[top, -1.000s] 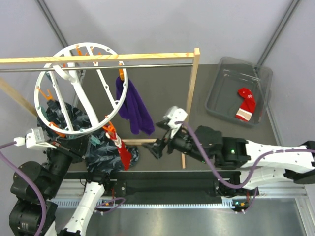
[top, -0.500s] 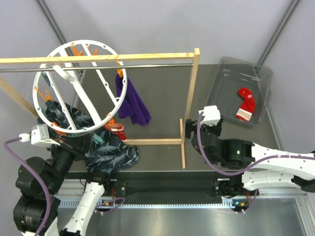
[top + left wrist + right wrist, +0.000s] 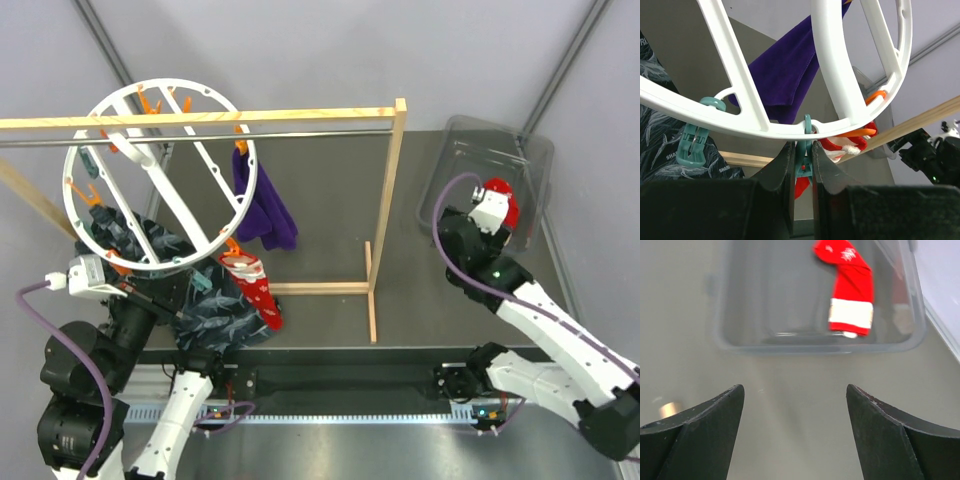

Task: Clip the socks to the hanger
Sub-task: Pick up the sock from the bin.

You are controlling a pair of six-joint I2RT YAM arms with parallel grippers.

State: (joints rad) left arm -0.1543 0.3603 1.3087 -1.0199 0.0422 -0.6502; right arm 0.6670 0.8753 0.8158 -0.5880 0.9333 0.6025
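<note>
The white round hanger (image 3: 160, 185) hangs on the rail, and its rim fills the left wrist view (image 3: 765, 125). A purple sock (image 3: 262, 205) hangs clipped from its right rim and a red Santa sock (image 3: 252, 285) from its near rim. My left gripper (image 3: 192, 293) is under the rim, shut on a teal clip (image 3: 807, 165), with the red sock (image 3: 840, 145) just behind it. My right gripper (image 3: 795, 390) is open and empty above the table, facing a clear bin (image 3: 720, 315) that holds another red sock (image 3: 852, 295). In the top view this sock (image 3: 508, 205) is partly hidden by the right wrist.
A wooden rack with a metal rail spans the back; its post (image 3: 390, 190) and foot (image 3: 320, 288) stand mid-table. Dark blue-green fabric (image 3: 225, 312) lies under the hanger. A second teal clip (image 3: 692, 147) and orange clips (image 3: 875, 96) sit on the rim.
My right arm swung from beside the rack foot to the right, up to the bin. The red sock now hangs free from the hanger's rim. The hanger shifted slightly left.
</note>
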